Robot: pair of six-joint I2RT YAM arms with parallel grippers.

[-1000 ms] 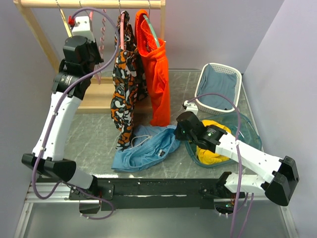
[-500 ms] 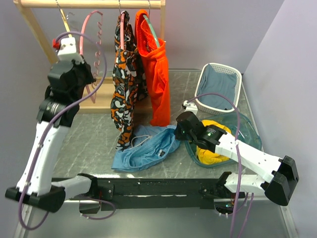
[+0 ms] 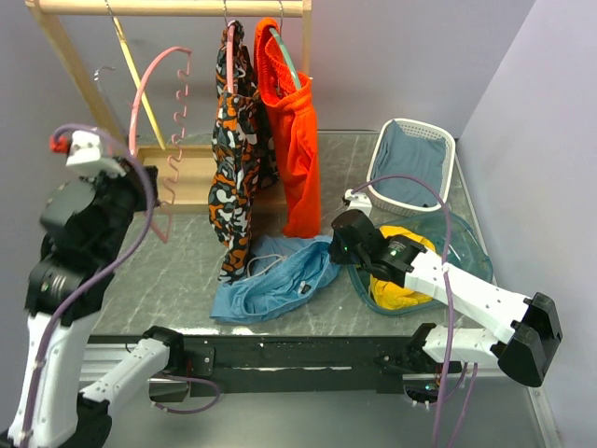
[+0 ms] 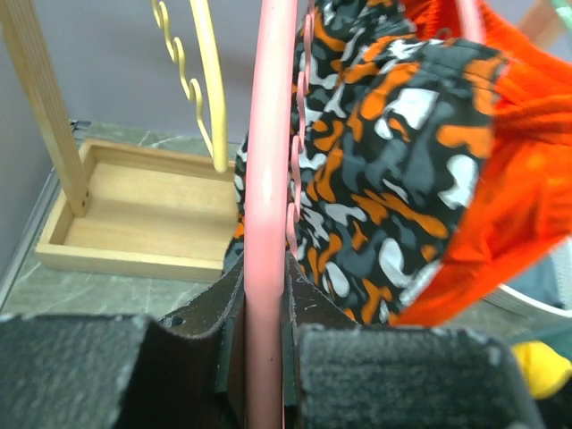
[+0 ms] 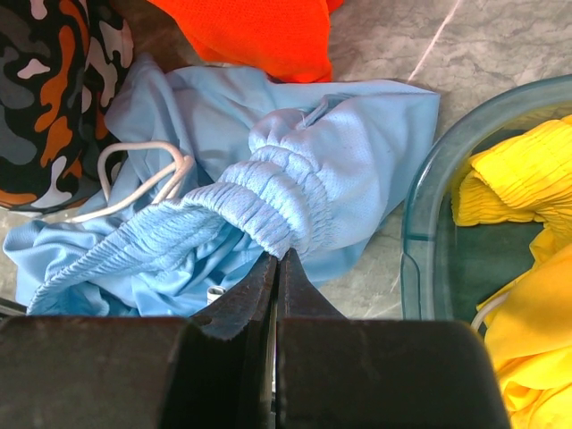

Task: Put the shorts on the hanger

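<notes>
At the tips of your right pincer (image 5: 277, 261), pressed together on the elastic waistband (image 5: 268, 201), the shorts (image 5: 357, 134) look limp and light, so grip that thick band; your left pincer (image 4: 265, 308) pinches the stiff hanger (image 4: 271, 161).

Pale lavender walls (image 3: 392, 56) are closing in the scene on the far side and on the right, and soft, even light is falling on them. A grey marbled table top (image 3: 177, 271) is stretching beneath. At the far left a light wooden rack (image 3: 187, 7) is standing, its shallow tray base (image 4: 134, 210) sitting on the table.
</notes>
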